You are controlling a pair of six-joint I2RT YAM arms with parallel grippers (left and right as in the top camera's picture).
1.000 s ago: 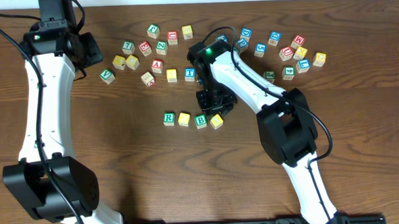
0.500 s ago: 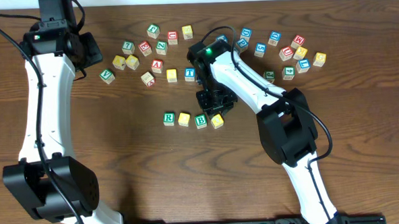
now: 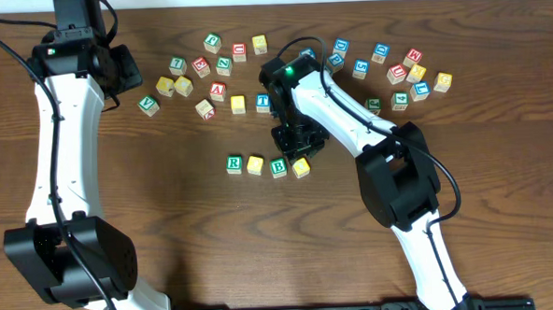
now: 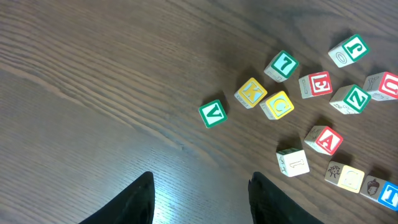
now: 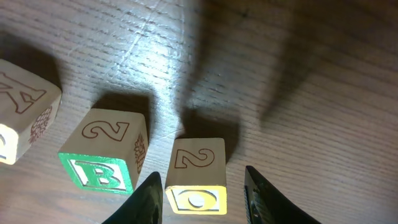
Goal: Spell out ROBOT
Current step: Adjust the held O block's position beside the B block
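I have the right gripper (image 5: 200,191) low over the table (image 3: 168,234), its two dark fingers standing apart on either side of the second yellow block (image 5: 196,177). In the right wrist view a sliver of bare wood shows between that block and the finger on the frame's right, so I read the jaws as partly open and holding nothing. The block sits flat at the right end of the row just below the overhead frame's centre: R block (image 3: 234,163), first yellow block (image 3: 255,163), B block (image 5: 102,155), then this one. They lie close together but are not all quite touching, and the last looks slightly turned. The T block (image 3: 263,101) waits apart, above the row and left of the arm, at the edge of the spare blocks (image 3: 397,73) strewn across the upper part of the frame. The left gripper (image 4: 199,193) hangs at the upper left with its fingers apart over bare table, empty. These are small cubes of pale unfinished wood with painted top faces and engraved sides. I judge them light, rigid and hard to damage, with flat parallel faces that suit a pinch. The smooth wood may slip or twist under an off-centre squeeze, so I would take the T block squarely across two opposite side faces, low down. The tabletop is dark, grained and a little glossy, so a nudged block should slide, not tip.
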